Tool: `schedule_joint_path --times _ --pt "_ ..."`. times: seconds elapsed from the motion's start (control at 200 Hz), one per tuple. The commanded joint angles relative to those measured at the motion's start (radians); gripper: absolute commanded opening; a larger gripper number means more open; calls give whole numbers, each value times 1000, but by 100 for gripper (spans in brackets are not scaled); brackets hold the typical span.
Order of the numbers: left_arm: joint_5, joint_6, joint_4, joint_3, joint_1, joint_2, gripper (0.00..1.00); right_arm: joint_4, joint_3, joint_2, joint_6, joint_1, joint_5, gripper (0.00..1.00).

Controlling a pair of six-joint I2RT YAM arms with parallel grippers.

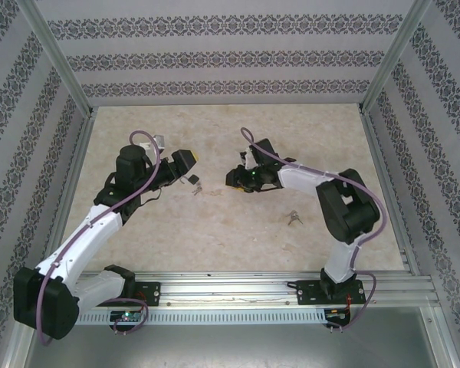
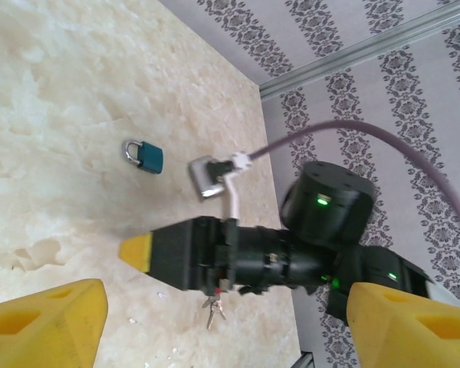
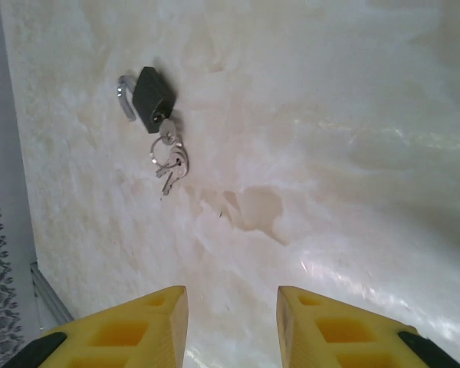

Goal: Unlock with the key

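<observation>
A dark padlock point(image 3: 153, 93) with a silver shackle lies on the pale table, a key point(image 3: 167, 132) sitting in its keyhole and a ring of keys point(image 3: 171, 162) trailing from it. In the top view this padlock point(image 1: 191, 179) lies just below my left gripper point(image 1: 187, 159), with my right gripper point(image 1: 231, 179) a short way to its right. My left gripper point(image 2: 230, 337) stands wide open with nothing between its yellow fingers. The right gripper point(image 3: 232, 330) is open too, over bare table, apart from the padlock.
A teal padlock point(image 2: 144, 156) lies on the table beyond the right arm's wrist. A loose bunch of keys point(image 1: 294, 218) lies near the right arm, also seen as keys point(image 2: 213, 310) under it. Patterned walls and metal rails point(image 1: 383, 69) enclose the table.
</observation>
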Motion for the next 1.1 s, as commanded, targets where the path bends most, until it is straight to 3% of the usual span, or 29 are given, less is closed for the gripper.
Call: schedule_joint_path --times 0.0,0.215,0.505,0.809,1.094 --pt "56 -39 84 -7 8 47 81 -37 -54 -91 -87 -9 126 36" --pt "83 -57 60 13 -27 138 75 -171 -125 -255 -111 -57 256 34" --pt "23 -47 97 35 -150 257 73 -514 -174 -438 -122 -148 578 35" --pt "-43 43 -11 162 -300 391 72 -557 -285 -536 -90 -212 595 37" --pt "-60 48 -23 171 -323 404 72 -546 -329 -487 -69 -220 604 36"
